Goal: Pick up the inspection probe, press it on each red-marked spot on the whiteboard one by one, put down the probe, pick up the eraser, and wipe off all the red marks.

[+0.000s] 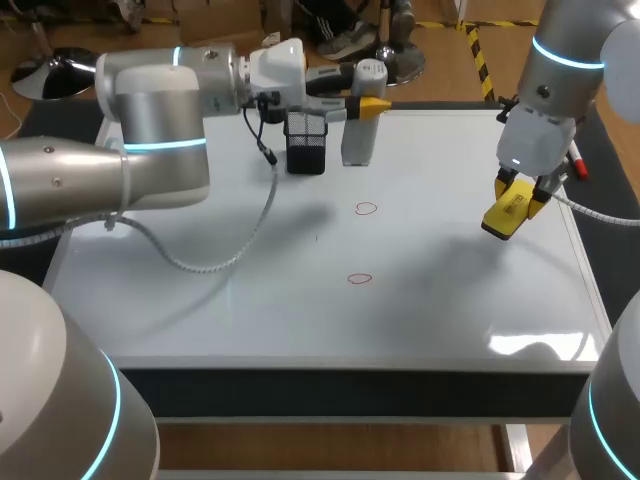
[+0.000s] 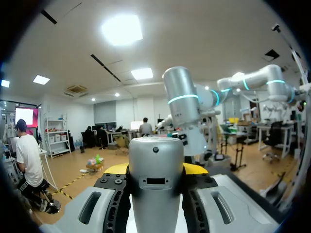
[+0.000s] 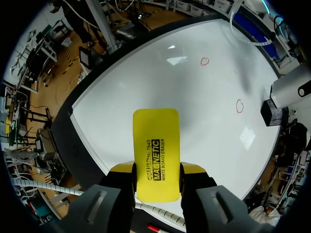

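Note:
The grey cylindrical probe (image 1: 358, 135) (image 2: 155, 179) hangs upright above the back of the whiteboard (image 1: 250, 300), with my left gripper (image 1: 368, 104) (image 2: 155, 170) shut on its upper part. The yellow eraser (image 1: 508, 212) (image 3: 155, 155) hangs above the board's right side, held between the fingers of my right gripper (image 1: 520, 195) (image 3: 156, 169). Two small red circles are drawn near the board's middle: a farther red mark (image 1: 366, 209) (image 3: 239, 106) and a nearer red mark (image 1: 359, 279) (image 3: 204, 61). Both lie left of the eraser.
A black mesh pen holder (image 1: 305, 143) (image 3: 271, 112) stands at the back of the board, just left of the probe. A red marker (image 1: 577, 165) lies by the board's right edge. A grey cable (image 1: 215, 262) from my left arm loops over the board's left part.

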`<state>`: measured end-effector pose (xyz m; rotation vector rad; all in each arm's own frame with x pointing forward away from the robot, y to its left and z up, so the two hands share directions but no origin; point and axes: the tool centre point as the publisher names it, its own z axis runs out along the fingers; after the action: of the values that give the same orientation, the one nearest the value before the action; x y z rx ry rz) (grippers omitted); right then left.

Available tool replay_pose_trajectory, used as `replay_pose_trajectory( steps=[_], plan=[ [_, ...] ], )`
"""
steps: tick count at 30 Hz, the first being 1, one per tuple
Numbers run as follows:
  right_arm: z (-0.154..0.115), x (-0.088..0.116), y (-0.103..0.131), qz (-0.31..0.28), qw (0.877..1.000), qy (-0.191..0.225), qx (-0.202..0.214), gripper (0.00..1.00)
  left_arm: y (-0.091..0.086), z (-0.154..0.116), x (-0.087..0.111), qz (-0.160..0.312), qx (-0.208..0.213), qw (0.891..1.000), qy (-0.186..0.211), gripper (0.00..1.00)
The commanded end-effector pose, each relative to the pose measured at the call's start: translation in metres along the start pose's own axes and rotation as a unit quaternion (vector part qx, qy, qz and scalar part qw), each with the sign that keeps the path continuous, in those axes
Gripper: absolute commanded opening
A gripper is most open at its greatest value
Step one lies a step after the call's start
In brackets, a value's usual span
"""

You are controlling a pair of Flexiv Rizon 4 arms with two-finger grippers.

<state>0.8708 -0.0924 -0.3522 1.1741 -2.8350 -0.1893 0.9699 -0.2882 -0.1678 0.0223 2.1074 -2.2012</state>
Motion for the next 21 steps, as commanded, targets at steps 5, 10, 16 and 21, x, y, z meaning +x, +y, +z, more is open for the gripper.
replay_pose_trajectory(
  steps=[5, 10, 16, 21],
  plan=[
    [0.0, 0.0, -0.001, -0.001, 1.0, 0.001, 0.001, 0.0, -0.013, 0.015, -0.039, -0.01, -0.007, 1.0, 0.009, 0.0],
    [0.0, 0.0, -0.001, -0.001, 1.0, 0.001, 0.001, 0.0, -0.017, 0.02, -0.056, -0.017, -0.002, 1.0, 0.005, 0.0],
    [0.0, 0.0, -0.001, -0.001, 1.0, 0.001, 0.001, 0.0, -0.021, 0.022, -0.071, -0.04, 0.015, 0.999, -0.002, 0.0],
    [0.0, 0.0, -0.001, -0.001, 1.0, 0.001, 0.001, 0.0, -0.02, 0.022, -0.084, -0.051, 0.017, 0.999, -0.002, 0.0]
  ],
)
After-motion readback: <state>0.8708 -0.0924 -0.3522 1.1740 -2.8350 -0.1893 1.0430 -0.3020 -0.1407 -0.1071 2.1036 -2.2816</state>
